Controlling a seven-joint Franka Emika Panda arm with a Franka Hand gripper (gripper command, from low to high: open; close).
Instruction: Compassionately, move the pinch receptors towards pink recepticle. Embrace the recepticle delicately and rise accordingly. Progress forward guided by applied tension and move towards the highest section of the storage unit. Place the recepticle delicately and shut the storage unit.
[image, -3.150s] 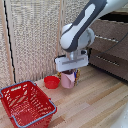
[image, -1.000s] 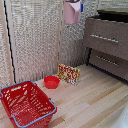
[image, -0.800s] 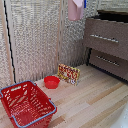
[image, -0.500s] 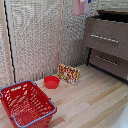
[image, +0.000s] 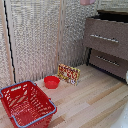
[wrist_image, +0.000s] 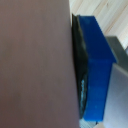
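Outside view first: shows only the bottom bit of the pink recepticle (image: 87, 2), up at the very top edge and hanging in the air with nothing under it. Hides the fingers above the edge of the picture. Down and to one side of the fingers, shows the storage unit (image: 117, 47), brown, with the highest section (image: 102, 31) looking pulled out a little, a dark gap above its front and a silver handle (image: 104, 38) across it. Far below the fingers, well apart from the cup: a red bowl (image: 51, 82), a red basket (image: 25, 102) and a bright little box (image: 69, 74) on the wooden floor (image: 95, 100). Nothing in the way between cup and drawer, going by this view; only the drawer's front edge to lift over. Wrist view next: filled by the cup's pale wall, with one blue fingertip (wrist_image: 95, 70) of the pinch receptors (wrist_image: 60, 65) pressed flat against it. Cannot see the other finger, but surely clamped on the cup, since hanging up high. Looks light, thin, smooth and a bit slippery; easy to squash or drop. Best held by the side walls, gently, and kept upright.
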